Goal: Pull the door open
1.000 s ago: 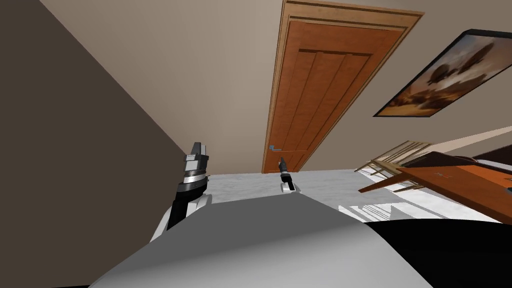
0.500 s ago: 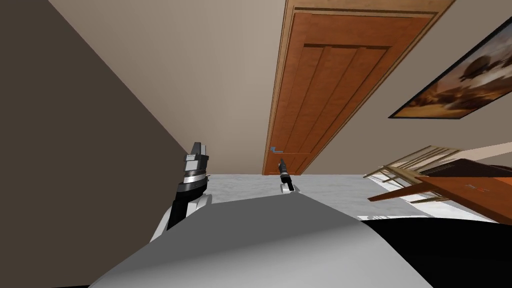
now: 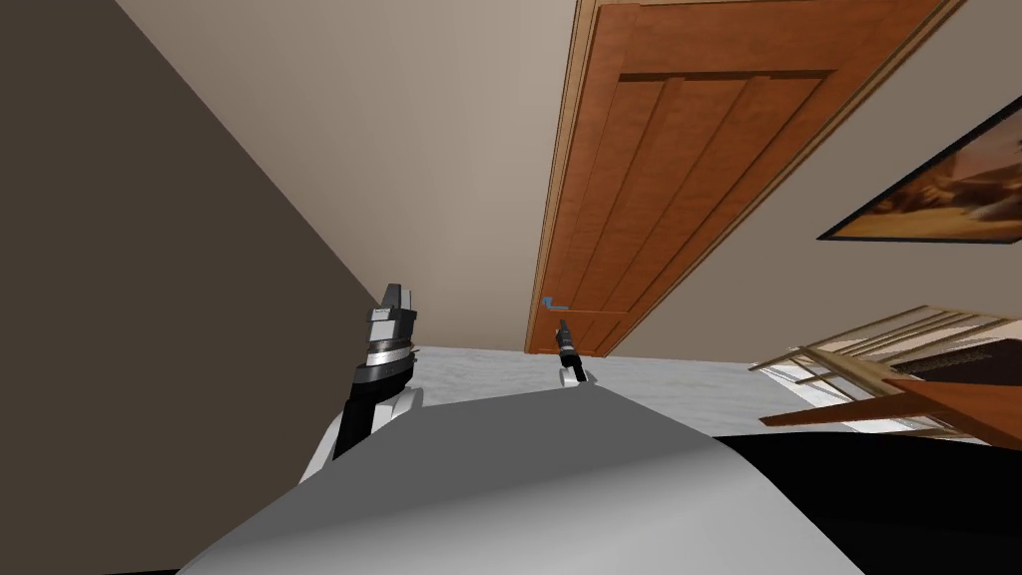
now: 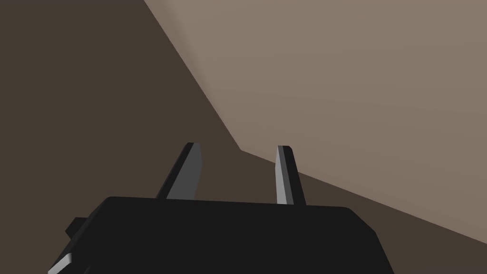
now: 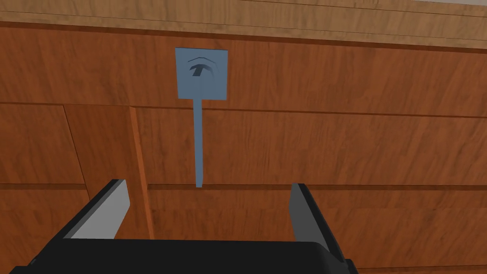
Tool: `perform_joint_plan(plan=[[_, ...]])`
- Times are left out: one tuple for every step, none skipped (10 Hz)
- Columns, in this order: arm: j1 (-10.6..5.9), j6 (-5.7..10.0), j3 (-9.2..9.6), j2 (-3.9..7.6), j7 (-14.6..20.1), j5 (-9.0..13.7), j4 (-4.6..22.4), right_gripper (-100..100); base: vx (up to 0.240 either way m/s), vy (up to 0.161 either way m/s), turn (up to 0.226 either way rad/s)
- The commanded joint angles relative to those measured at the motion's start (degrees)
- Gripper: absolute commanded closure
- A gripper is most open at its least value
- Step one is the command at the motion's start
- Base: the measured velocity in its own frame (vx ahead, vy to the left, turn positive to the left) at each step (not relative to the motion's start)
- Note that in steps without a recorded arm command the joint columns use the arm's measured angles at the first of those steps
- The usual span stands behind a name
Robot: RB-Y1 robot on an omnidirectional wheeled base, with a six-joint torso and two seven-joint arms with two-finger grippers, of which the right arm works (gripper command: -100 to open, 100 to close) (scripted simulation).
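- Right tool [image 5: 208, 185] is released: its two fingers stand wide apart with nothing between them, and it faces the door [image 5: 333, 142] at close range.
- In the head view, this tool [image 3: 562, 329] sits low in front of the door [image 3: 679, 180], just under the handle [image 3: 552, 300].
- A thin blue-grey lever forms the handle [image 5: 198, 142], which hangs from a square plate [image 5: 201, 73] of the same colour. Its free end points toward the tool and ends midway between the fingertips, and neither finger is on it.
- The door is orange-brown panelled wood and sits flush in a paler wooden frame [image 3: 561, 150], straight ahead in a beige wall [image 3: 419, 150].
- Left tool [image 4: 238, 146] is also unclenched, with a narrower gap between its fingers and nothing held. In the head view it [image 3: 394, 299] is raised off to my left, well apart from the door.
- A darker brown wall [image 3: 120, 299] runs along the left.
- A framed picture [image 3: 938, 190] hangs right of the door.
- Below the picture stand a slatted pale chair [image 3: 878, 344] and a brown desk [image 3: 958, 399] on the light floor [image 3: 479, 364].
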State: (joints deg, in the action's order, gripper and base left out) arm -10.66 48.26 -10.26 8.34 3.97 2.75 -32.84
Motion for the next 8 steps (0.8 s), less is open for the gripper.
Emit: perform_joint_plan(plan=[[-0.66, 0.15, -0.28, -0.07, 0.14, 0.07, 1.9, -100, 0.074, -0.086, 0.095], [-0.93, 0.28, -0.37, -0.05, 0.19, 0.1, 2.63, -100, 0.058, -0.068, 0.057], [-1.4, 0.49, -0.52, -0.03, 0.27, 0.14, 3.87, -100, 0.051, -0.054, 0.064], [-1.96, 0.74, -0.69, 0.0, 0.37, 0.19, 5.32, -100, 0.046, -0.061, 0.086], [-1.44, 0.37, -0.57, -0.05, 0.3, 0.15, 3.99, -100, 0.019, -0.03, 0.02], [-0.74, 0.82, -0.91, 1.07, 1.3, 0.44, 4.33, -100, 0.105, 0.031, 0.107], [-0.52, 0.98, -1.02, 1.42, 1.62, 0.53, 4.42, -100, 0.153, 0.036, 0.113], [-0.52, 0.98, -1.02, 1.42, 1.62, 0.53, 4.42, -100, 0.114, 0.013, 0.019]])
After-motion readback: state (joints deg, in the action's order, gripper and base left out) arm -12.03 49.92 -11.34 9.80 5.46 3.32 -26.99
